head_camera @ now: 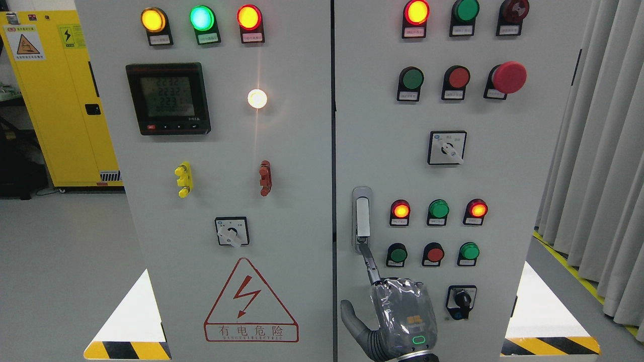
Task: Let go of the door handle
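Your target, the slim silver metal door handle (361, 217), stands upright in its chromed plate at the left edge of the right-hand door of the pale grey electrical cabinet (302, 166), just right of the dark seam between the two doors; beside it on the right you have two rows of round indicator lamps and push buttons (438, 209), red and green, with a black rotary switch (461, 300) lower down and a large red mushroom stop button (508, 77) near the top; on the left door you see a black digital meter (167, 98), a glowing white lamp (257, 98), and a red triangular lightning warning sign (250, 300); the floor is plain light grey, a yellow safety cabinet (60, 95) stands back at the left, and grey pleated curtains (598, 161) hang at the right.

The right hand (397, 311), grey and wrapped in clear plastic film, comes up from the bottom edge below the handle; its index finger (370, 261) is stretched out straight, tip touching the handle's lower end; the thumb (352, 319) juts out to the left; the other fingers are folded, and it grasps nothing.
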{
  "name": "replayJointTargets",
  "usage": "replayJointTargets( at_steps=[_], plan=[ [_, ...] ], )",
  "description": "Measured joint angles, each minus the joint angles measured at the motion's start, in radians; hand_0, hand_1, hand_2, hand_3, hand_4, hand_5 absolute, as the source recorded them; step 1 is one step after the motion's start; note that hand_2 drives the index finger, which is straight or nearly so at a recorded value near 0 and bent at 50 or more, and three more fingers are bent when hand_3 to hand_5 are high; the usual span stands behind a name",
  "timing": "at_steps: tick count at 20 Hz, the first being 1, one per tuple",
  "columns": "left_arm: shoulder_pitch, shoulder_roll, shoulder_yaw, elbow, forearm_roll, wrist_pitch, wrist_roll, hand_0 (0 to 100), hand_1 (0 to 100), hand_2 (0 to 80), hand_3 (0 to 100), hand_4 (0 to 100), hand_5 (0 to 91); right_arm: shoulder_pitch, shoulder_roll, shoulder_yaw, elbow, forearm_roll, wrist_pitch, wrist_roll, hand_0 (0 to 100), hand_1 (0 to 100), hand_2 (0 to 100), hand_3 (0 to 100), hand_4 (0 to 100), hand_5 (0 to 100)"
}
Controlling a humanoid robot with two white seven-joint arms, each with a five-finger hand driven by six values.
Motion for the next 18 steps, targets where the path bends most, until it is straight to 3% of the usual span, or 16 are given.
replayJointTargets(
  at_steps=[18],
  plan=[
    [0.0,0.0,0.0,0.0,0.0,0.0,0.0,12,56,0.0,0,0,0.0,0.004,0.0,0.004,-0.031,0.0,-0.002,-0.017,42,38,2,100,100,100]
  ],
)
